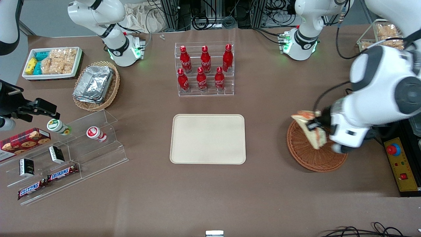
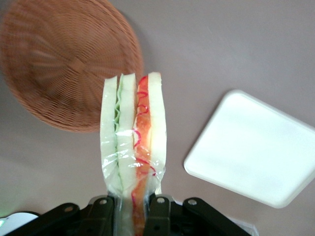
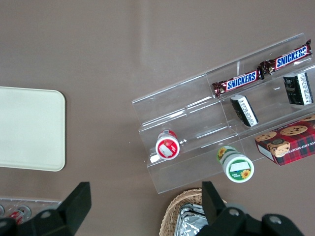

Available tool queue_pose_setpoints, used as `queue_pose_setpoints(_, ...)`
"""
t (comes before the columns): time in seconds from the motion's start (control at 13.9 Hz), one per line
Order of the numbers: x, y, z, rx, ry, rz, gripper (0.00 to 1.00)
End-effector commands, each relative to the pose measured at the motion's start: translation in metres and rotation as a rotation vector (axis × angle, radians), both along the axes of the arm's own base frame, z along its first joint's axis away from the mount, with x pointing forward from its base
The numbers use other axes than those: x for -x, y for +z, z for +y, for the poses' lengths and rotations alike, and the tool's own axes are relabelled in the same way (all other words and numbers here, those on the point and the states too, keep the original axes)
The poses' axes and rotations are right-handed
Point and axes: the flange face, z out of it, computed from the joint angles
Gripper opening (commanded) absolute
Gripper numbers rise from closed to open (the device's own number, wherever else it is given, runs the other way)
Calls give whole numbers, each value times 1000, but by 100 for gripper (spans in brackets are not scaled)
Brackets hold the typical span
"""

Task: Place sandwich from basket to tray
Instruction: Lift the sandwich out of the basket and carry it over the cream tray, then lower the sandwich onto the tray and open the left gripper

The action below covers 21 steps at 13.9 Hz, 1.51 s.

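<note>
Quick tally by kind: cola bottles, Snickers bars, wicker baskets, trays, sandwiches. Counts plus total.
Cola bottles: 6
Snickers bars: 2
Wicker baskets: 2, the reddish basket and the tan basket with foil containers
Trays: 2, the cream tray and the white snack tray
Sandwich: 1, held by the gripper over the reddish basket
Total: 13

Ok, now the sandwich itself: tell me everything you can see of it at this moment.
The sandwich is a triangular wedge of pale white bread slices in clear plastic wrap, with a green filling layer on one side and an orange-red one on the other. The gripper is shut on its upper end, the fingers pinching it across the layers. It hangs lifted above the basket, touching nothing but the gripper, toward the working arm's end of the table and not yet over the tray.
</note>
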Motion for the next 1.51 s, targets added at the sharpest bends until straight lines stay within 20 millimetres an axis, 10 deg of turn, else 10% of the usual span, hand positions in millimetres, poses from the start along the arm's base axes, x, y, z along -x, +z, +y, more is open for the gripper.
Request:
queue_pose_setpoints(0.0, 15, -47, -62, 61, -100, -47, 0)
queue_pose_setpoints(0.22, 45, -106, -117, 96, -173, -93, 0)
queue_pose_setpoints(0.79, 60, -241, -188, 99, -335, -110, 0)
queue_pose_setpoints(1.22, 66, -280, -198, 76, -387, -100, 2)
queue_pose_setpoints(1.3, 66, -280, -198, 75, -387, -101, 12)
queue_pose_setpoints(1.44, 66, -279, -198, 72, -364, -99, 75)
